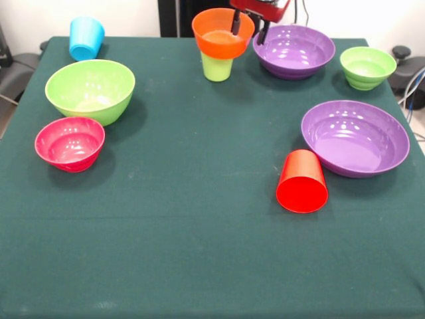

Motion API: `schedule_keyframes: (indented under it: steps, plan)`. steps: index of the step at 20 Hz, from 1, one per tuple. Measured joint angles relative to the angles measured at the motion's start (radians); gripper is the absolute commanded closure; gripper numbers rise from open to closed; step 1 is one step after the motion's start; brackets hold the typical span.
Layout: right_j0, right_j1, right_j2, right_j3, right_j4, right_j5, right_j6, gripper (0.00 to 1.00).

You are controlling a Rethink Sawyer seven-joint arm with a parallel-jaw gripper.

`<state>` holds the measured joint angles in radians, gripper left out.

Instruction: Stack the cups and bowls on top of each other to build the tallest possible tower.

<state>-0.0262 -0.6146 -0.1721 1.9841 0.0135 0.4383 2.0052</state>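
1. I see the gripper (248,30) at the orange bowl (222,32), fingers (235,24) apart, one inside the rim and one outside.
2. That bowl sits on the upright lime green cup (217,67), forming the tower.
3. A purple bowl (293,50) crowds just beside it.
4. The glossy red cup (302,181) lies tipped on the green cloth counter (199,232), touching the other purple bowl (355,137).
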Motion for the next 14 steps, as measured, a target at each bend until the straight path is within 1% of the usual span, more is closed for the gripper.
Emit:
schedule_keyframes:
  steps: [8,9,14]
  plan:
    - [-0.001,0.009,0.0,0.0,0.0,0.0,0.0,0.0]
    - [-0.002,0.01,0.0,0.0,0.0,0.0,0.0,1.0]
    - [-0.002,0.009,-0.002,0.0,0.0,0.0,0.0,1.0]
